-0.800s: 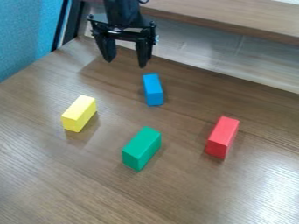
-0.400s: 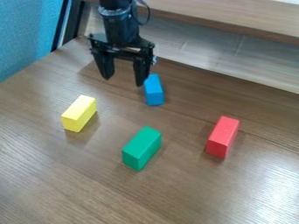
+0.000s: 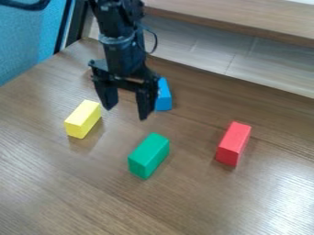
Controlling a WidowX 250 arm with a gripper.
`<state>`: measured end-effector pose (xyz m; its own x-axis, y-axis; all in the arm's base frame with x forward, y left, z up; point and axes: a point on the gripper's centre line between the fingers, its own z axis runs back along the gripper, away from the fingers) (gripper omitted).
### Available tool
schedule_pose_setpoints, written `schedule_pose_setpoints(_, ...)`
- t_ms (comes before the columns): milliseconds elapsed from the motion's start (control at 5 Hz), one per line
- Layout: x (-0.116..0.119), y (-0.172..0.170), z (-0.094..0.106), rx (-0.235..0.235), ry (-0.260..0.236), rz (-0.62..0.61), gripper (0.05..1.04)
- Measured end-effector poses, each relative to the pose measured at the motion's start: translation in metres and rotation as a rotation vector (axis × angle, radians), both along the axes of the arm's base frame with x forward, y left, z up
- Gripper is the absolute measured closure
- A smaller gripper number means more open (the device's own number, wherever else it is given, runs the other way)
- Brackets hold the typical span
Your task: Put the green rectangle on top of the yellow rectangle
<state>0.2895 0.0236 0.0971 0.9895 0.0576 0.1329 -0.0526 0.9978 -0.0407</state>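
From where I stand, this looks like the approach, with the picking up still to be done: the green block point(image 3: 149, 155) lies on the bench point(image 3: 80, 197), and nothing is on top of the yellow one point(image 3: 83, 119). The robot's hand point(image 3: 126, 114) hangs above the bench, on the far side of the green block and partly in front of a blue block point(image 3: 164, 95). Its two fingers are spread apart with nothing between them. What the next move wants, I'd say, is for the hand to come toward me over the green block, turn if need be so the fingers straddle its narrow width, and go down low enough to get a sure hold before any lifting. The green block is a plain, straight-edged bar, a deep, even green, brighter on its upper face and darker down the sides. It lies on a long side, set at a slant, with its far end pointing away to the right. The yellow block lies well apart from it, over to my left, slanted much the same way, so lining one up on the other should take little turning. A red block point(image 3: 233, 143) lies off to my right.
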Motion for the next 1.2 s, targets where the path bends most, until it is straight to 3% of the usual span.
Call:
schedule_pose_setpoints(400,-0.032,-0.02,-0.015,-0.014,0.015,-0.065,0.083)
schedule_pose_setpoints(600,-0.034,-0.025,-0.022,-0.016,0.008,-0.07,0.083)
schedule_pose_setpoints(1000,-0.021,-0.037,-0.05,-0.011,0.03,-0.062,0.083)
schedule_pose_setpoints(1200,-0.014,-0.04,-0.054,-0.004,0.033,-0.058,0.083)
